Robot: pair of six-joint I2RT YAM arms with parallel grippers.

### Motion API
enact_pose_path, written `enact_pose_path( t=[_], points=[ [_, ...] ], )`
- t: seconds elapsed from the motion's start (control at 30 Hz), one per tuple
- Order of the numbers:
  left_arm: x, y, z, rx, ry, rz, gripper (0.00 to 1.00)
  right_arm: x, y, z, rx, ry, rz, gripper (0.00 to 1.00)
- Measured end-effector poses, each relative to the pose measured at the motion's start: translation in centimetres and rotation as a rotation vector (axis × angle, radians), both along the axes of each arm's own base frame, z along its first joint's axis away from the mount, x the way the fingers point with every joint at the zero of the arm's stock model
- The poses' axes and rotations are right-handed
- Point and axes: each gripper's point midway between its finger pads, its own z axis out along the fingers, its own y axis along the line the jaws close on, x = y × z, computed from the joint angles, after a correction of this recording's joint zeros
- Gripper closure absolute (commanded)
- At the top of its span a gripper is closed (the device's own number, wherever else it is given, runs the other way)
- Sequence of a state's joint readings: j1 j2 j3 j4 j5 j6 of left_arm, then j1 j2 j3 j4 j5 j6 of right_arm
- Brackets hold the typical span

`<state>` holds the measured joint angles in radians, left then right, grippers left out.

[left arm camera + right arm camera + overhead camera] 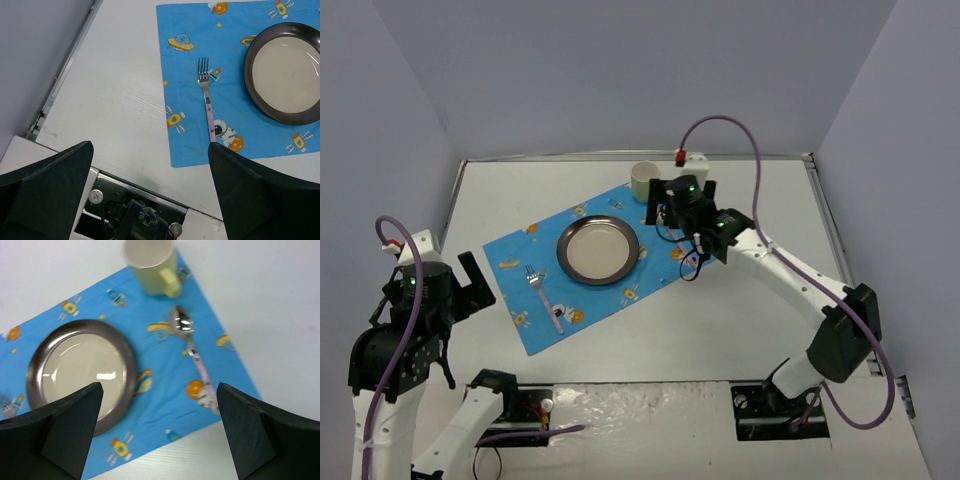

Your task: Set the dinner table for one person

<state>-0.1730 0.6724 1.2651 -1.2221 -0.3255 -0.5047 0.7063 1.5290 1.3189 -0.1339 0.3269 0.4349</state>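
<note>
Overhead, the table [740, 320] fills the floor of the view, with the mat [515, 255] lying askew on its middle; on the mat sit the plate [598, 250] at centre, the fork [544, 295] to its left and the spoon [196, 360] to its right; the cup [150, 265] stands at the mat's far right corner, handle toward the spoon.

Your right gripper [159, 387] hangs over the spoon with its fingers wide apart and nothing between them; the spoon lies flat on the mat, touching neither finger. Your left gripper [150, 150] sits at the near left, fingers equally spread and empty, well apart from the fork.

Judged from this layout, the setting looks nearly or wholly complete, and the step in hand is to clear the right arm from the spoon. To do it well:
- raise the wrist straight up before you swing it;
- keep the fingers spread so neither clips the spoon handle;
- mind the cup, which stands just beyond the spoon bowl and could tip from a sideways brush;
- avoid dragging a fingertip on the mat, since the cloth would likely slide and carry every piece with it;
- leave the left arm parked.
</note>
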Motion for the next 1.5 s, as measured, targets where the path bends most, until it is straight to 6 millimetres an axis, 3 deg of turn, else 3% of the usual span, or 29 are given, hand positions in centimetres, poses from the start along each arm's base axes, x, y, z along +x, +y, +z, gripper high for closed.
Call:
enact_pose_path(
  t=[0.13,0.27,0.43,0.57,0.67,0.83,1.03,1.5],
  points=[
    [-0.1,0.5,0.1,0.037,0.006,-0.004,0.03,0.0,-9.4,2.1,-0.032,-0.033,-0.149,0.0],
    [-0.1,0.9,0.2,0.068,0.01,-0.007,0.03,-2.2,-18.1,7.7,-0.058,-0.163,-0.32,0.0],
    [-0.1,1.1,0.5,0.088,-0.001,-0.016,0.03,-8.5,-23.7,15.6,-0.054,-0.402,-0.451,0.0],
    [-0.2,1.2,0.9,0.101,-0.027,-0.03,0.03,-13.0,-26.8,18.0,-0.048,-0.511,-0.533,0.0],
    [-0.4,1.3,1.3,0.116,-0.052,-0.043,0.03,-14.6,-27.9,17.8,-0.06,-0.529,-0.559,0.0],
    [-1.1,1.7,1.3,0.136,-0.106,-0.044,0.03,-15.8,-28.2,15.4,-0.082,-0.503,-0.539,0.0],
    [-2.3,2.2,1.8,0.143,-0.181,-0.041,0.03,-17.4,-28.4,15.0,-0.043,-0.535,-0.528,0.0],
    [-4.5,3.5,3.1,0.166,-0.314,0.004,0.03,-17.0,-27.6,14.1,-0.039,-0.553,-0.474,0.0]
  ],
)
